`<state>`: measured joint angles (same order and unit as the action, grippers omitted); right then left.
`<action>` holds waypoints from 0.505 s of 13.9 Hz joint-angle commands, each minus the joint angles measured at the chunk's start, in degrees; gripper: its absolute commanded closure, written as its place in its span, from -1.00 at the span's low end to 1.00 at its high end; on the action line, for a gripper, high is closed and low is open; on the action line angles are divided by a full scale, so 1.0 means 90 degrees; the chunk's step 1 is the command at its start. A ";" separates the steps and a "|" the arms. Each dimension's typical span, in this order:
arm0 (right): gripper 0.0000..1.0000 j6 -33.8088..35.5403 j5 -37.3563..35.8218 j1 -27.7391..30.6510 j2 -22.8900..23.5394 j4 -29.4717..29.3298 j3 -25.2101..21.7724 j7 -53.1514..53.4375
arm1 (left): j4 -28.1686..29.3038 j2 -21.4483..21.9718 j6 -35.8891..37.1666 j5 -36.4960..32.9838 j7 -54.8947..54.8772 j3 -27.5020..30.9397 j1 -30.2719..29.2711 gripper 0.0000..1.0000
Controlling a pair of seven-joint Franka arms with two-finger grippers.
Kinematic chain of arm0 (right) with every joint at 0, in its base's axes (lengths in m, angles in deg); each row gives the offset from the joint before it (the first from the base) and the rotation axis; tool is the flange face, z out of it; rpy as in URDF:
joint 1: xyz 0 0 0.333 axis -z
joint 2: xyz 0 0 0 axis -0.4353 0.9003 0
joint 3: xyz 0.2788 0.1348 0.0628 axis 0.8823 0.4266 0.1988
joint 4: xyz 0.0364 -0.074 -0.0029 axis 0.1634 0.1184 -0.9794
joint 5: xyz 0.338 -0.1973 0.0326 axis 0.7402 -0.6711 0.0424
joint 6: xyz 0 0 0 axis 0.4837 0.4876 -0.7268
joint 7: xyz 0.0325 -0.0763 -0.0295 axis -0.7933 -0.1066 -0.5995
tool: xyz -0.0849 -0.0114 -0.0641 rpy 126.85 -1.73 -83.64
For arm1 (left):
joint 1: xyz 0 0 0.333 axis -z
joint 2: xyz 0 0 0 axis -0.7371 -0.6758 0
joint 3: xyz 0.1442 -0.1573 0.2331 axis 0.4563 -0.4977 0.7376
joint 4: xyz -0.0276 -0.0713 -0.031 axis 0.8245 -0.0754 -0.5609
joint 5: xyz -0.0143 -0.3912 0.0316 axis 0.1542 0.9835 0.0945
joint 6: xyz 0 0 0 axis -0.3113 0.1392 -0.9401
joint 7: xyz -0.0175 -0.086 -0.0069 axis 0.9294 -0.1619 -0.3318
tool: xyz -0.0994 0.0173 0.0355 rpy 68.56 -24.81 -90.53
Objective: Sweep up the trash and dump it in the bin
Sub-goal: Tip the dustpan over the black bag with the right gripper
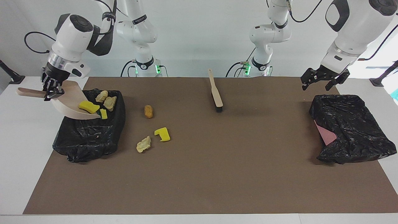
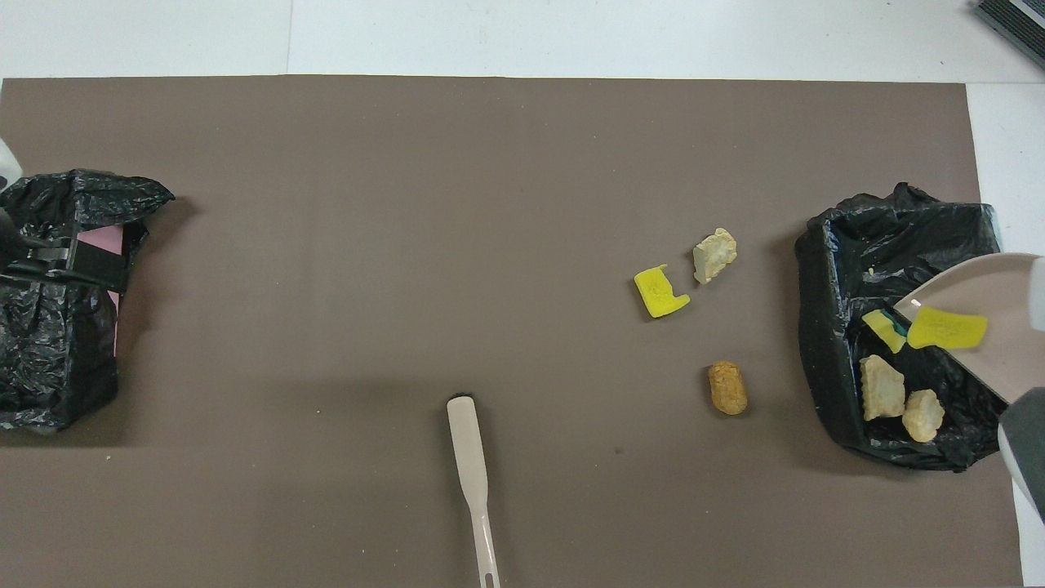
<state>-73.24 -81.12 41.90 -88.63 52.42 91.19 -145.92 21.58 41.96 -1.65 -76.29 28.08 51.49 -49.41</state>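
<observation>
My right gripper [image 1: 51, 91] is shut on the handle of the beige dustpan [image 1: 70, 104], tilted over the black-lined bin [image 1: 90, 133] at the right arm's end. One yellow sponge [image 1: 88, 106] clings to the pan's lip. A green-faced sponge [image 2: 886, 330] is dropping off it. Two tan lumps [image 2: 882, 387] [image 2: 922, 415] lie in the bin. On the mat beside the bin lie a golden-brown lump [image 1: 148, 111], a yellow sponge chunk [image 1: 162, 134] and a pale lump [image 1: 143, 144]. My left gripper [image 1: 321, 81] hangs open and empty.
The beige hand brush [image 1: 216, 91] lies on the brown mat [image 1: 217, 174] near the robots, midway along the table. A second black-bagged bin [image 1: 351, 127] with pink showing sits at the left arm's end, under the left gripper.
</observation>
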 commanded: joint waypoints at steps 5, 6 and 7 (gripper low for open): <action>1.00 -0.0004 -0.0345 0.0115 -0.0187 -0.0065 0.0004 0.0087 | -0.0146 0.0007 0.0273 0.0121 -0.0063 0.0042 -0.0020 -1.00; 1.00 -0.0004 -0.0432 0.0115 -0.0187 -0.0084 0.0004 0.0087 | -0.0117 0.0017 0.0186 0.0131 -0.0053 0.0042 0.0009 -1.00; 1.00 0.0016 -0.0520 0.0115 -0.0187 -0.0162 0.0004 0.0077 | -0.0058 0.0056 0.0175 0.0141 -0.0053 0.0042 0.0018 -1.00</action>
<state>-73.24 -83.14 42.53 -89.50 51.55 91.01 -145.91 21.41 42.03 -0.70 -75.73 28.04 51.65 -49.42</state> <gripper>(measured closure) 0.683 0.000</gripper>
